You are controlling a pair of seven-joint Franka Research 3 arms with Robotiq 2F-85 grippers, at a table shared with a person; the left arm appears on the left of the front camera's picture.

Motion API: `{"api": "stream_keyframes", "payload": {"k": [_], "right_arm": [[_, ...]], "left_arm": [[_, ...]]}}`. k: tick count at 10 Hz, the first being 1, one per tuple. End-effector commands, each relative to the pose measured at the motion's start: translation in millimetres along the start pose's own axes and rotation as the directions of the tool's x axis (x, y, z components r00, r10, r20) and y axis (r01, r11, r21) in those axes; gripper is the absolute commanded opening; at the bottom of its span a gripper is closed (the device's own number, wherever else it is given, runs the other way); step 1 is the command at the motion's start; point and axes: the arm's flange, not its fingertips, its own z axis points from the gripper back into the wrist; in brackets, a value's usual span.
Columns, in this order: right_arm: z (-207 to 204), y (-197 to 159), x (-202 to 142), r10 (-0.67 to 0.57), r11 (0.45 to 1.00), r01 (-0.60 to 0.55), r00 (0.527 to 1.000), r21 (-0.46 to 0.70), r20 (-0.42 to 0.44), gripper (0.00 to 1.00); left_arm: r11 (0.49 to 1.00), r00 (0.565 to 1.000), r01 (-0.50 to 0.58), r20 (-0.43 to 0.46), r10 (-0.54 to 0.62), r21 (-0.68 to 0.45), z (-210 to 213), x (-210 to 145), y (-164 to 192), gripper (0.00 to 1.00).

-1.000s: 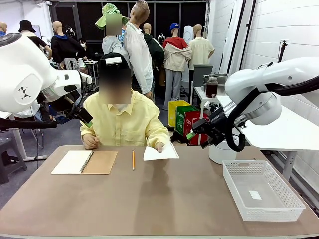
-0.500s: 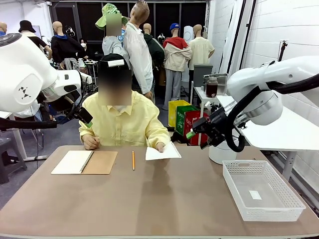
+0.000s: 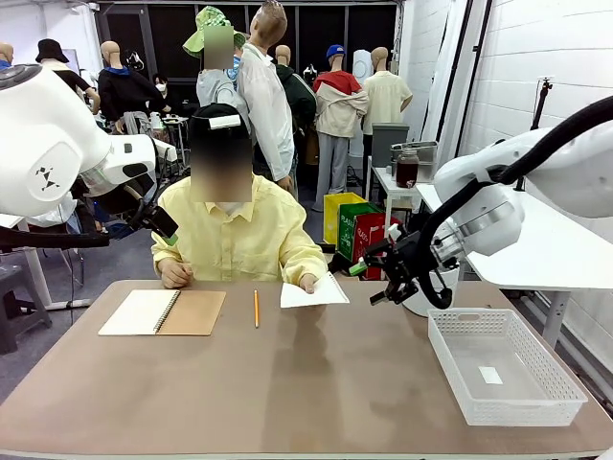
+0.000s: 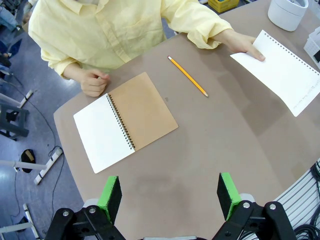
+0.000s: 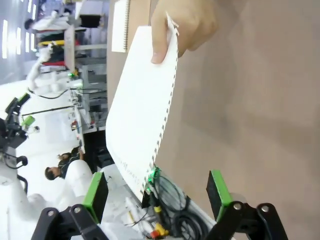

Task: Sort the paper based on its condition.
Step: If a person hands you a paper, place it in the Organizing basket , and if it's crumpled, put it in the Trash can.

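While the person's hand [image 3: 306, 284] pinches one short end of it, the sheet of paper [image 3: 312, 293] is held over the far side of the table [image 3: 316, 393], just in front of the person. In the front view its long axis runs roughly left to right, and its free end points toward the right gripper [image 3: 365, 285], the whole sheet held in the air well clear of the tabletop. In the right wrist view the sheet reaches from the hand straight toward the camera, and its free end lies between the green pads [image 5: 95, 192]. One long edge carries a row of torn spiral-binding holes. A faint line of print runs along the free short end, too small to read.

The right gripper hangs just beside the sheet's free end with its jaws spread wide and nothing in them; I cannot tell whether it touches the paper. The left gripper [image 4: 168, 196] hovers high over the table's left part, jaws spread apart as well, empty.

An open spiral notebook [image 3: 163, 311] with a tan cover lies at the left, and the person's other hand [image 3: 174, 275] rests as a fist beside it. A yellow pencil [image 3: 256, 309] lies between notebook and sheet, pointing across the table. A white mesh basket [image 3: 503, 364] stands at the right with a small white label [image 3: 490, 375] inside it, and any writing on the label is illegible
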Motion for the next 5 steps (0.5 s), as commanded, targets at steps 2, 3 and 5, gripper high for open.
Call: {"api": "stream_keyframes", "payload": {"k": [2,3,5], "right_arm": [[-22,-11,26,-0.079,0.991,0.087,0.993,0.102,-0.083,1.0],[-28,-14,31,-0.103,0.985,0.115,0.99,0.126,-0.096,1.0],[-37,-13,37,-0.118,0.975,0.139,0.985,0.172,-0.127,1.0]], "left_arm": [[1.0,1.0,-0.001,-0.006,0.001,-0.004,1,0,0,1.0],[1.0,1.0,-0.001,-0.006,0.001,-0.004,1,0,0,1.0],[1.0,1.0,-0.001,-0.006,0.001,-0.004,1,0,0,1.0]]}}
